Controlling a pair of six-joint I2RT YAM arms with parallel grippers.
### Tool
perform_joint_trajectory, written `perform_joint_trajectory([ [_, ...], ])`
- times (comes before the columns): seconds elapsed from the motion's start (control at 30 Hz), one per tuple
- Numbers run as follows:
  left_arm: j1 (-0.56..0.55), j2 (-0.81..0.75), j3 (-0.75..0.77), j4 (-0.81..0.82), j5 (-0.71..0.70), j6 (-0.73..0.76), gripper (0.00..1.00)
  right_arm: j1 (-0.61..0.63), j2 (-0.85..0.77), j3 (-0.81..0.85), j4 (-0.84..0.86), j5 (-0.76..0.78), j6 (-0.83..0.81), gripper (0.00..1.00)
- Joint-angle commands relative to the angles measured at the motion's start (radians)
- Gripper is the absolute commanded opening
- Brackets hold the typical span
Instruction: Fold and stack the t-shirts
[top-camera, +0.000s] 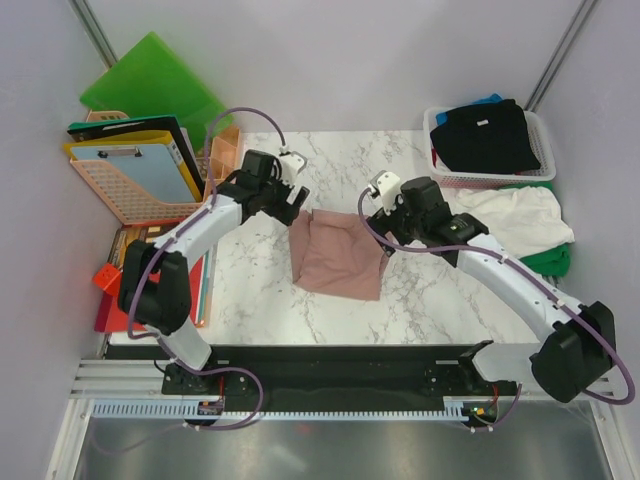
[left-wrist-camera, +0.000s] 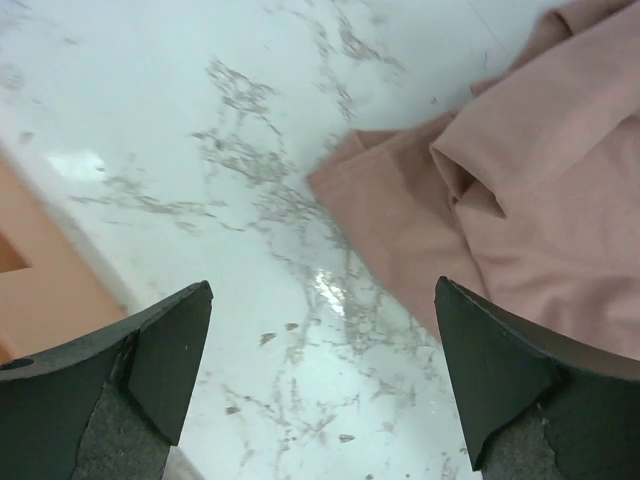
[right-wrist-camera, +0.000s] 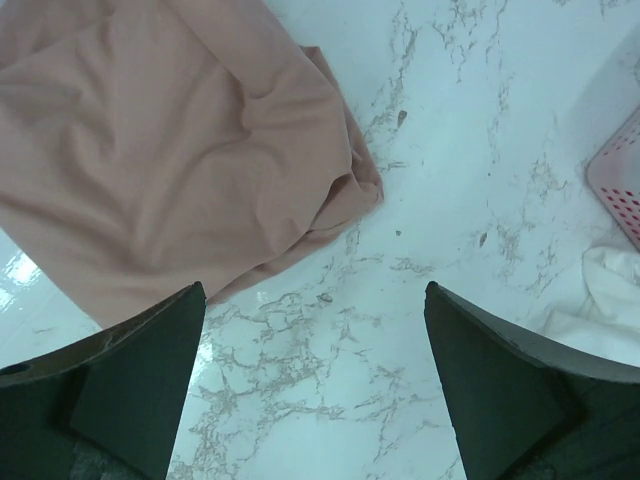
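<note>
Here, left gripper (left-wrist-camera: 320, 340) spread wide and empty, over the table (left-wrist-camera: 200, 120) just left of the pink t-shirt (left-wrist-camera: 540, 200), right gripper (right-wrist-camera: 315, 345) equally wide, holding nothing, at the shirt's right edge, shirt lying rumpled mid-table

White marble-pattern table (top-camera: 250, 290), with a dusty pink t-shirt (top-camera: 338, 255) lying roughly folded and rumpled about mid-table. At the right edge a crumpled white t-shirt (top-camera: 515, 215) lies over a green t-shirt (top-camera: 548, 262), which pokes out on its near side. A pink mesh basket (top-camera: 490, 181) sits in the far right corner, just behind the white t-shirt.
</note>
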Motion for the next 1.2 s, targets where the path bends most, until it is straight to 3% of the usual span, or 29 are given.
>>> perform_joint_trajectory([
  [0.0, 0.046, -0.114, -0.046, 0.062, -0.028, 0.07, 1.0, 0.002, 0.006, 0.059, -0.097, -0.094, -0.002, 0.98],
  [0.13, 0.077, -0.198, -0.091, 0.068, -0.011, 0.092, 1.0, 0.004, 0.064, 0.095, -0.108, -0.167, 0.041, 0.98],
  [0.23, 0.079, -0.224, -0.122, 0.057, -0.018, 0.119, 1.0, 0.008, 0.205, 0.219, -0.125, -0.162, 0.038, 0.94],
  [0.43, 0.083, -0.293, -0.203, 0.046, -0.006, 0.122, 1.0, 0.019, 0.558, 0.597, -0.203, -0.159, 0.029, 0.94],
  [0.47, 0.097, -0.353, -0.268, 0.043, -0.009, 0.147, 1.0, 0.019, 0.762, 0.885, -0.284, -0.17, 0.03, 0.86],
  [0.57, 0.105, -0.382, -0.295, 0.037, -0.025, 0.171, 1.0, 0.027, 0.851, 0.972, -0.314, -0.173, 0.03, 0.84],
  [0.87, 0.2, -0.415, -0.337, 0.028, 0.0, 0.199, 1.0, 0.11, 0.899, 0.974, -0.315, -0.176, 0.019, 0.83],
  [1.17, 0.214, -0.401, -0.383, 0.054, 0.018, 0.182, 1.0, 0.139, 0.885, 0.935, -0.315, -0.205, 0.032, 0.82],
])
